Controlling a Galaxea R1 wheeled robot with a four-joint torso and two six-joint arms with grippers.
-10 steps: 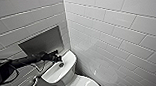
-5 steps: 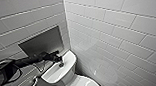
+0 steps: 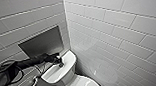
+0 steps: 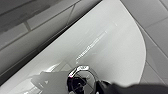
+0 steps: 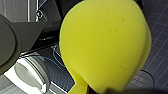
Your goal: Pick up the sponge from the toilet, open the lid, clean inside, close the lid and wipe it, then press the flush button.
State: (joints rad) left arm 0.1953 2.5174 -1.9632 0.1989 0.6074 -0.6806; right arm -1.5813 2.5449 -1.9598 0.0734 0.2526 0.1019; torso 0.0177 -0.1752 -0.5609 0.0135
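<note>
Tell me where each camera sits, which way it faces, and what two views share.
Head view: high on the robot, facing forward and down at the toilet in a tiled corner; the left arm comes in from the left, left gripper over the tank top.
Left wrist view: on the left wrist, close above the tank top, facing the flush button.
Right wrist view: on the right wrist, facing the sponge, dark floor tiles behind.
Shared: head and left wrist views both show the tank top.

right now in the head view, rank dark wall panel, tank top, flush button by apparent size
1. dark wall panel
2. tank top
3. flush button, tiny by comparison
</note>
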